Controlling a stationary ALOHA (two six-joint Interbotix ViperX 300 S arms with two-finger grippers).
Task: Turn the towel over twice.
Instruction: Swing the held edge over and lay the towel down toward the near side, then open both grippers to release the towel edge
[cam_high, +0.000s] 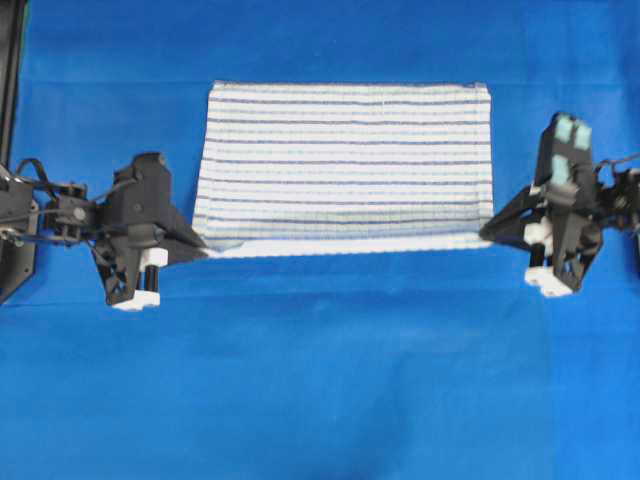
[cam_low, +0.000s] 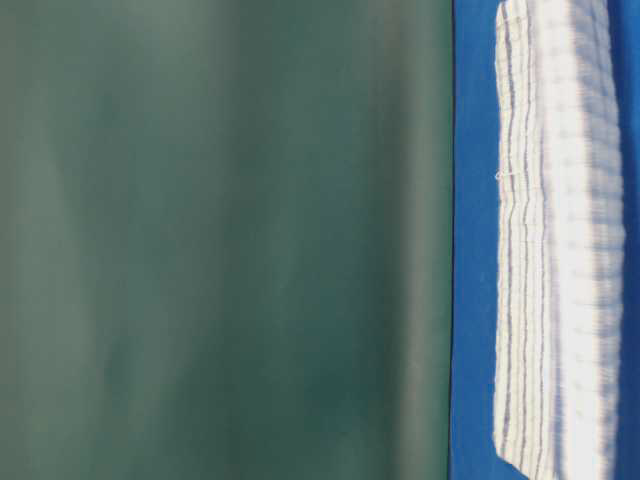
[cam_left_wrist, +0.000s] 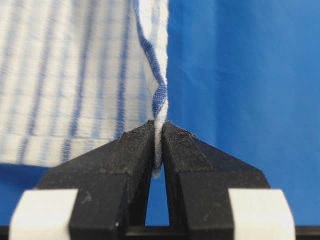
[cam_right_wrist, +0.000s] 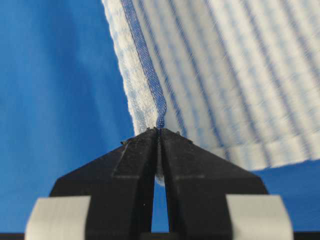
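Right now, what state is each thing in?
towel: held by both near corners, near edge taut between the grippers
left gripper: shut on a towel corner
right gripper: shut on the other near corner
table cover: flat, blue

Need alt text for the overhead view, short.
A striped white towel is held over a blue table cover, pinched at its two near corners by the left gripper and the right gripper, both shut on the cloth.

Striped white towel (cam_high: 345, 160), near corners lifted
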